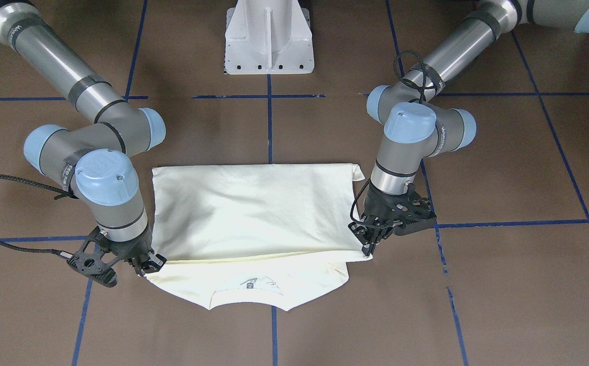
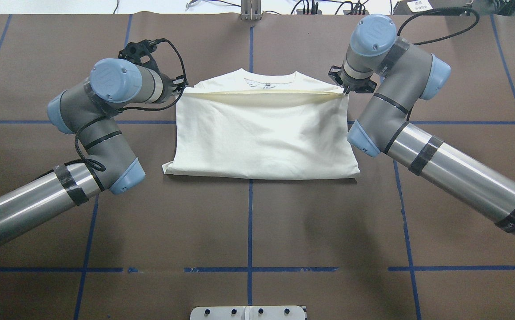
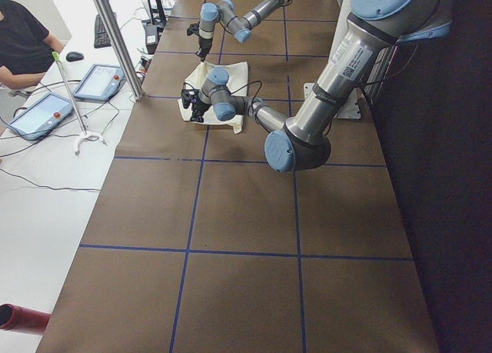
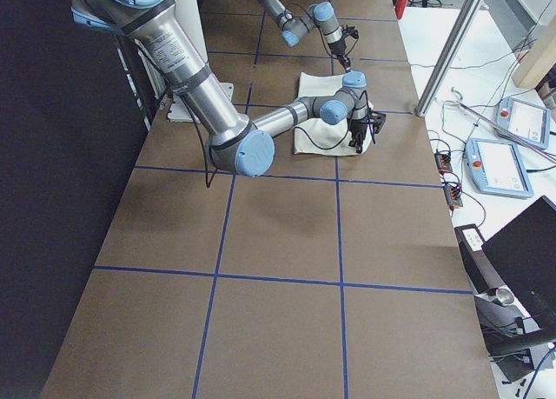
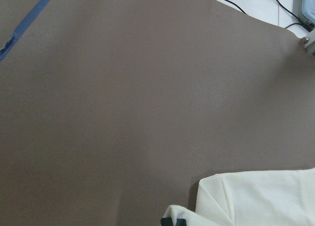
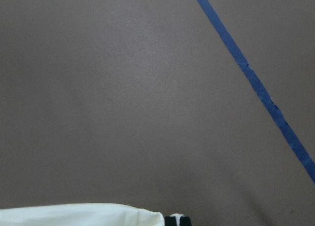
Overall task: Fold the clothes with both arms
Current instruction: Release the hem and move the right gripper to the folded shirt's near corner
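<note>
The cream-white shirt lies folded on the brown table, its lower part doubled over toward the collar. The folded edge runs taut between both grippers. My left gripper is shut on that edge's corner on the robot's left, seen in the front view as the gripper on the right. My right gripper is shut on the opposite corner, the gripper on the left in the front view. The shirt shows a small print near the collar. Each wrist view catches just a strip of cloth.
The white pedestal base stands at the robot's side of the table. Blue tape lines cross the brown surface. A seated person and tablets are beyond the far edge, beside a metal post.
</note>
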{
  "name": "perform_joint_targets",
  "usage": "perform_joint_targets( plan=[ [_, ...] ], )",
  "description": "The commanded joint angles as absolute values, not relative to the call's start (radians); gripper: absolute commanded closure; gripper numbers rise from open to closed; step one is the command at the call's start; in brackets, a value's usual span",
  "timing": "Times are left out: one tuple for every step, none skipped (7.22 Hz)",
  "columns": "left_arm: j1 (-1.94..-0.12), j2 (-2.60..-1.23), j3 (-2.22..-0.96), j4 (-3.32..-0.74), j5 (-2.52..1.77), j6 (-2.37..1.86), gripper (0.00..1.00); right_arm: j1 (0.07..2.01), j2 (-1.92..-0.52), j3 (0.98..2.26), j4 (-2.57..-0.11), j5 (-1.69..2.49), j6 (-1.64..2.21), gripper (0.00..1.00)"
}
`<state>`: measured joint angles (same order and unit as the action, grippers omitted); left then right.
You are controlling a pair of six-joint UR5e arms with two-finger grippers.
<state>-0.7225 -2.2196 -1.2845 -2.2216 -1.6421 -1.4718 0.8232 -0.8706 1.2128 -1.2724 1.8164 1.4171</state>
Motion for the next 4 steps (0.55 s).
perform_joint_targets(
  plan=[
    [-0.723,-2.221,-1.269,-2.224,-1.637,-1.474,0.79,0.821,-0.87,1.212,-1.235,1.813,1.425,0.64],
    [-0.723,-2.223,-1.27,-2.226,-1.637,-1.474,0.72,0.819,-0.867,1.212,-1.235,1.815,1.427,0.47],
    [-0.723,-2.218,-1.27,-2.229,-1.637,-1.474,0.71,0.819,-0.859,1.218,-1.233,1.815,1.433,0.42],
    [-0.724,-2.214,-1.27,-2.241,-1.637,-1.476,0.71,0.819,-0.862,1.242,-1.232,1.822,1.44,0.39]
  ],
)
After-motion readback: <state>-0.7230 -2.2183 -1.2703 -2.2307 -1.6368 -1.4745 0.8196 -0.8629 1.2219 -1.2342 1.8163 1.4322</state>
